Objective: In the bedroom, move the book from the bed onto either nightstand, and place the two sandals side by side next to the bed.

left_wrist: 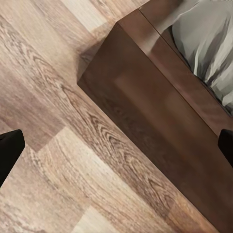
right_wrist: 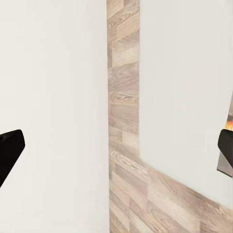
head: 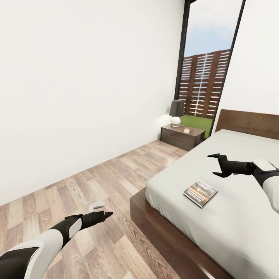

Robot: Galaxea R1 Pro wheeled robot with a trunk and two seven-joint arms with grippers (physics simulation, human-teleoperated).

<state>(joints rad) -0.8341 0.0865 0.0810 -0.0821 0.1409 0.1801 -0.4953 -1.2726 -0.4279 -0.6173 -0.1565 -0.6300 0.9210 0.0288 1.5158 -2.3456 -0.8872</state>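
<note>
Right gripper (head: 215,166) spread wide above bed (head: 240,217), near book (head: 200,193); left gripper (head: 104,214) wide over floor (head: 97,182).

We see two arms with smooth white shells and black sections between them. On the left arm a white forearm cover runs into a black wrist part, and a small grey-white block sits near the left hand (head: 104,214). The left hand is black, with thin pointed fingers. The right hand (head: 217,165) is also black, with two slim angular fingers, and behind it comes a dark wrist and a rounded white shell.
</note>
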